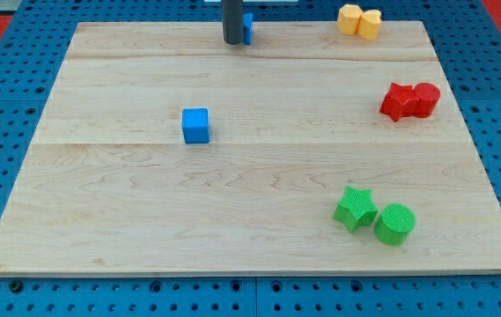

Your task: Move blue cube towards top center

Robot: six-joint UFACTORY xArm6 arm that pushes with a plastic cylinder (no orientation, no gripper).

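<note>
A blue cube sits on the wooden board, left of the middle. My tip is at the view's top centre, far behind and a little right of the cube. A second blue block is right behind the rod, touching it on its right side and mostly hidden, so I cannot make out its shape.
Two yellow blocks sit together at the top right. A red block pair is at the right edge. A green star and a green cylinder sit at the bottom right.
</note>
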